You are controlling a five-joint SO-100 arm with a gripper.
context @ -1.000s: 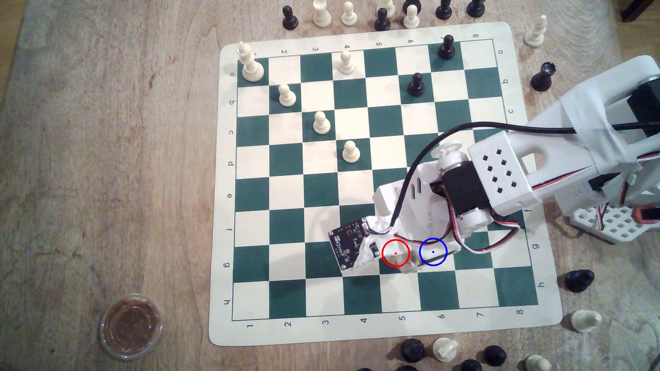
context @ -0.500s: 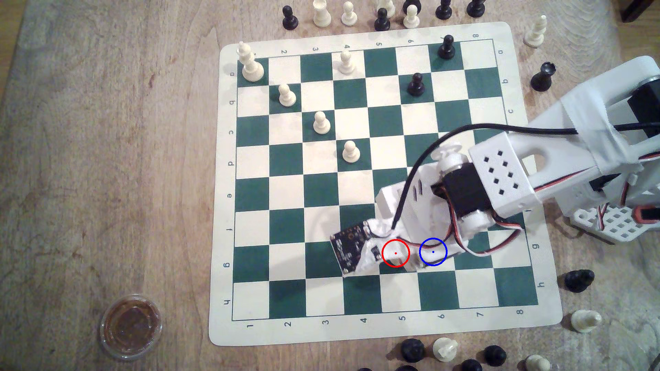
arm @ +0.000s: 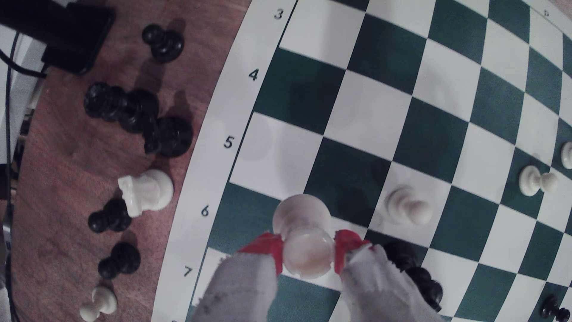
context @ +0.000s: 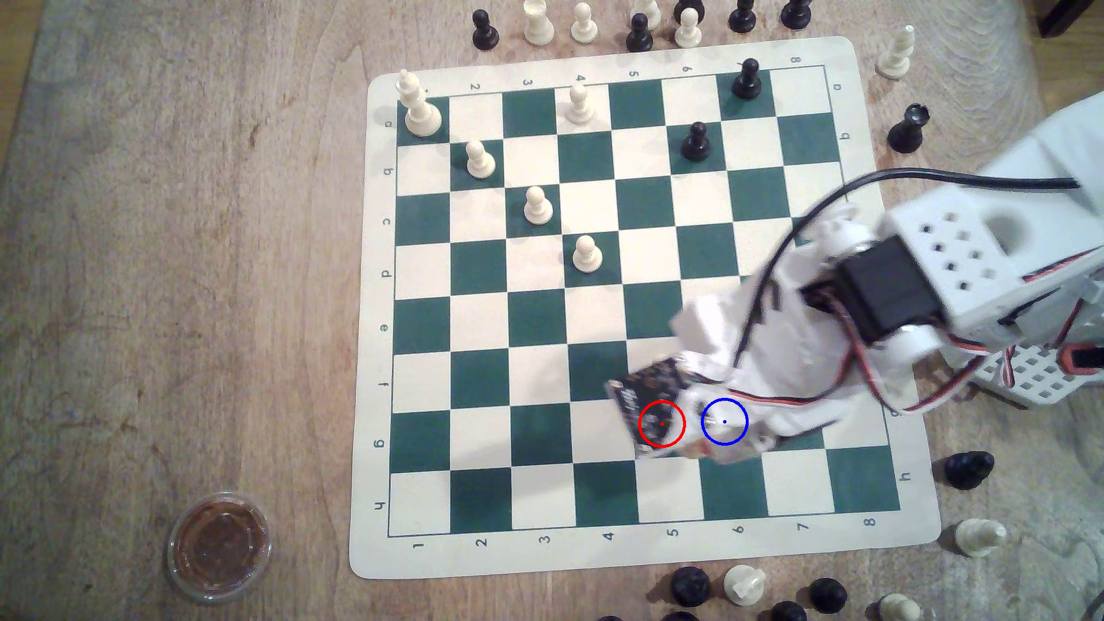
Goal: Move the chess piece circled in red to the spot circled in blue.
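In the wrist view the gripper was clamped on the chess piece, its two red-tipped fingers pressed against either side of the piece's narrow upper part, with pale wrapped jaws behind them. The piece was cream-white, with a broad round base tapering toward the top held between the pads; whether the base touched the board or hung just above it could not be told. It sat over the second row of squares in from the board's edge, near the printed numbers 6 and 7. In the exterior view the arm came in from the right of the frame, motion-blurred, and its wrist and black circuit board covered both the red ring and the spot in the lower middle-right of the frame, so the piece itself was hidden there. Just beside the held piece in the wrist view a cream pawn stood on a light square, and a black piece lay right behind one finger, close enough to crowd it. Off the chessboard, black pieces and a cream knight lay on the wooden table. A small round container sat at the lower left of the exterior view.
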